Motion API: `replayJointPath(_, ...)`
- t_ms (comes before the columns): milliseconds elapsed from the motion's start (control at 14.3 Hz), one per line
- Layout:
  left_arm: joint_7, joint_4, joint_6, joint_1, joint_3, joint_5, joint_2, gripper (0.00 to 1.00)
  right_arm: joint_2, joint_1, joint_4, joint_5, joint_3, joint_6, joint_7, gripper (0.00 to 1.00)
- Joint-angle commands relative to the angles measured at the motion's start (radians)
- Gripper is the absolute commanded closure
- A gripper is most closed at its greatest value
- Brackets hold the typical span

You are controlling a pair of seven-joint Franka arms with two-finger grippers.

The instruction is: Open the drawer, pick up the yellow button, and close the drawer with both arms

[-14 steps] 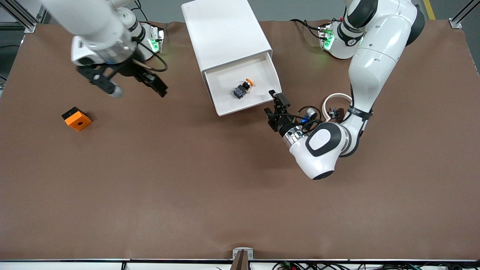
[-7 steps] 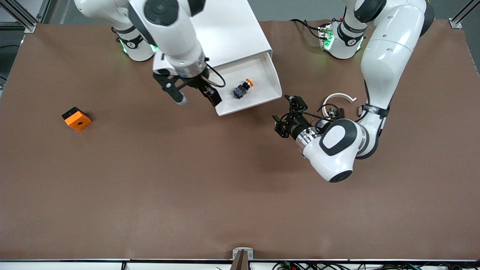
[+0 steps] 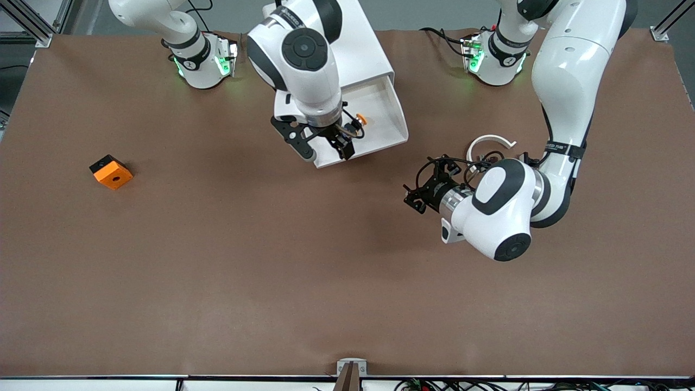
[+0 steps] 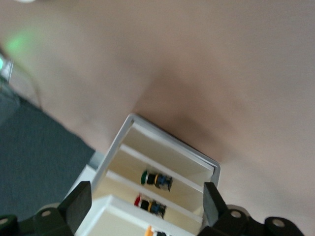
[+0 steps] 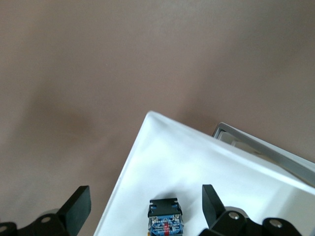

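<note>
Step in hand: drawer (image 3: pixel 380 127) stands pulled out of the cabinet (image 3: pixel 347 49); I judge the pick of the button (image 5: pixel 166 220) comes next, done by my right arm.
Button location: lying on its side on the drawer floor, near the middle of the drawer; only its orange cap shows in the front view, beside my right wrist.
Right gripper (image 3: pixel 324 145): over the open drawer, above the button; fingers (image 5: pixel 78 205) spread fully, holding nothing, touching nothing.
Left gripper (image 3: pixel 426 187): over bare table (image 3: pixel 217 271) toward the left arm's end, well apart from the drawer front; fingers (image 4: pixel 78 201) fully apart, empty. This arm is still moving.
Approach: I should centre both right fingers on the dark body, one on each flank, then descend straight down.
Grip point: I should clamp the blocky body, not the round cap, which would likely roll out.
Clearance: the button lies about mid-drawer; I should keep both fingers inside the rim before closing.
Lift: I should rise vertically until clear of the drawer walls before any sideways travel.
Risk: a finger landing on the rim could shove the drawer or tip the cabinet.
Lower drawers: the left wrist view shows other buttons (image 4: pixel 156 180) below; not my target.
Other items: orange block (image 3: pixel 111 172) near the right arm's end; white ring (image 3: pixel 488 142) beside the left arm.
</note>
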Motion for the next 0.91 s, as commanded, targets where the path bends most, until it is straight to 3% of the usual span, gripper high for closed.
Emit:
replayJointPath(0, 0.183, -0.027, 0.024, 0.000, -0.002, 0.073, -0.076, 0.00, 0.035, 0.060, 0.036, 0.000, -0.011, -0.016, 0.019, 0.00)
replayJointPath(630, 0.565, -0.040, 0.140, -0.009, -0.005, 0.309, -0.168, 0.00, 0.078, 0.100, 0.034, -0.031, -0.011, -0.017, 0.006, 0.00)
replayJointPath(840, 0.642, -0.040, 0.142, -0.035, -0.016, 0.449, -0.223, 0.00, 0.078, 0.100, 0.034, -0.031, -0.011, -0.019, 0.000, 0.00)
